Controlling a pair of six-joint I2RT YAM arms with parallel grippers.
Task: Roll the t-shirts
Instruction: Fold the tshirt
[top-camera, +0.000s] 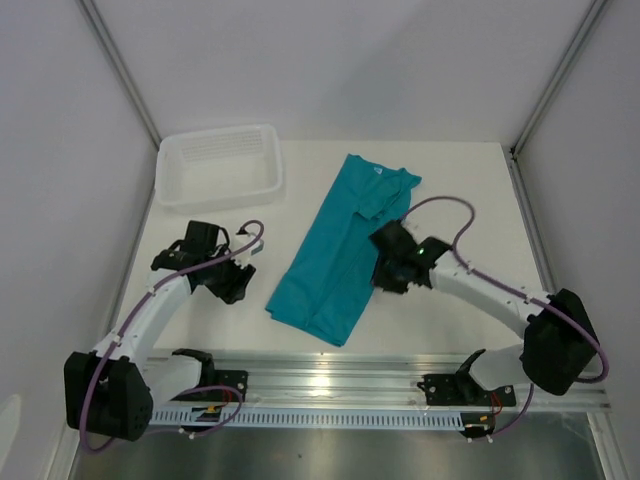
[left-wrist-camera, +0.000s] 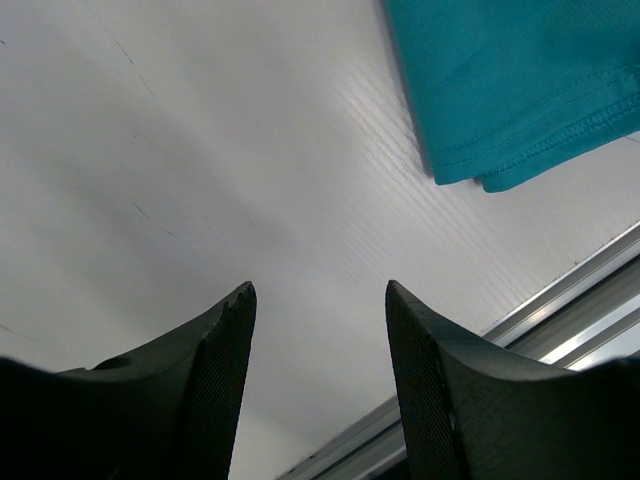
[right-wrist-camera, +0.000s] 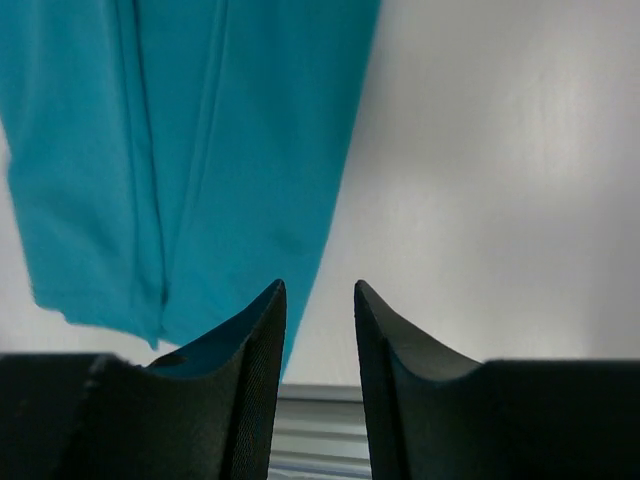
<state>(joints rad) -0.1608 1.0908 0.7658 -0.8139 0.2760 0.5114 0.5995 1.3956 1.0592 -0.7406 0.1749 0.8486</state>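
T-shirt (top-camera: 340, 250) lay flat mid-table (top-camera: 450, 200), folded lengthwise into a long strip, running diagonally, collar end far, hem end nearest the arms. Not rolled yet. Left fingers (left-wrist-camera: 220, 350) were apart and empty over bare table, left of the hem corner. Right fingers (right-wrist-camera: 255, 340) were apart, nothing between them, at the strip's right edge. White tray (top-camera: 215, 195) sat far-left, apart from the shirt.

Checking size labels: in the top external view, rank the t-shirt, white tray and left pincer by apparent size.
1. t-shirt
2. white tray, somewhat smaller
3. left pincer, smallest, though nearer the camera
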